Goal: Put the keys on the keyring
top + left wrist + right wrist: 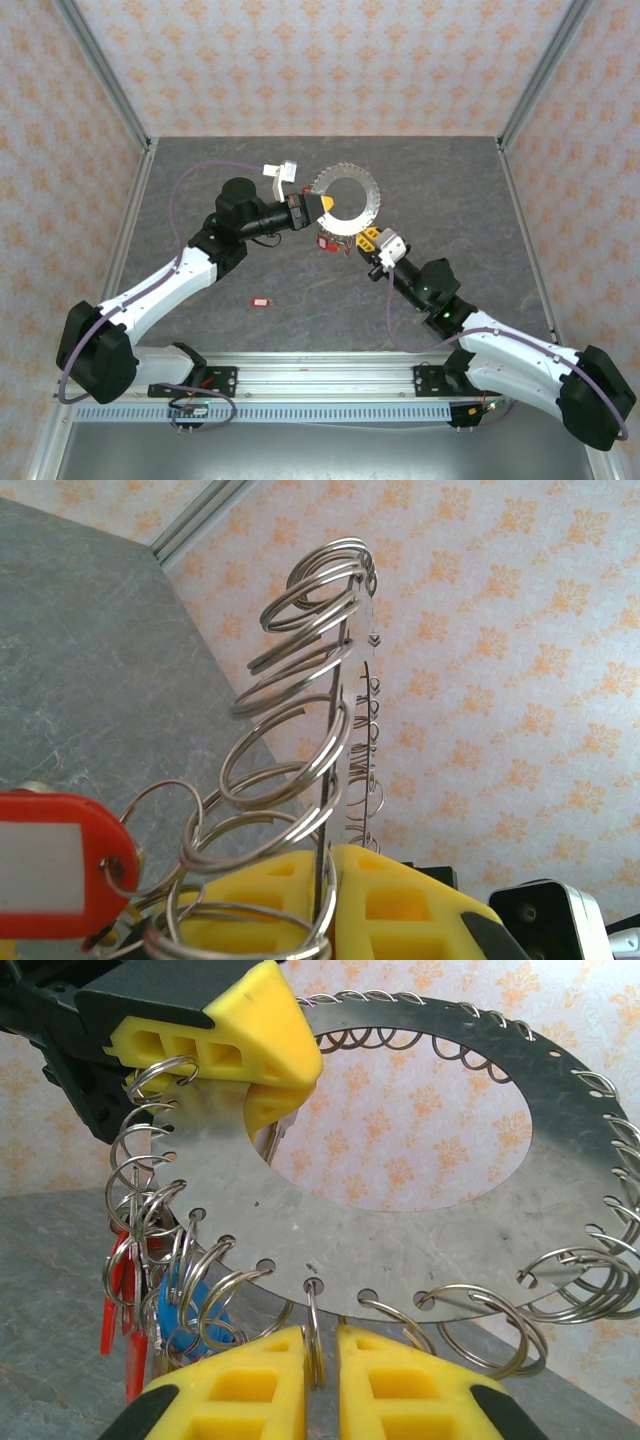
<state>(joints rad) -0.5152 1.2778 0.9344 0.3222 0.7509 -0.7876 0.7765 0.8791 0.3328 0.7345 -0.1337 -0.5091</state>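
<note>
Tabletop: grey, 1 red-tagged key loose.
Left end effector: clamping keyring.
Right end effector: pinching split ring.
Risk: split ring may slip if keyring twists.

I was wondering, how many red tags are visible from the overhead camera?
At least 4: one loose red tag lies on the table; at least three hang from the keyring. More may be hidden among the rings.

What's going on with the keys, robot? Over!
Left gripper shut on keyring, held up. Right gripper pinching one split ring on its lower edge. Red-tagged key lying loose on table. Nothing blocking it.
</note>
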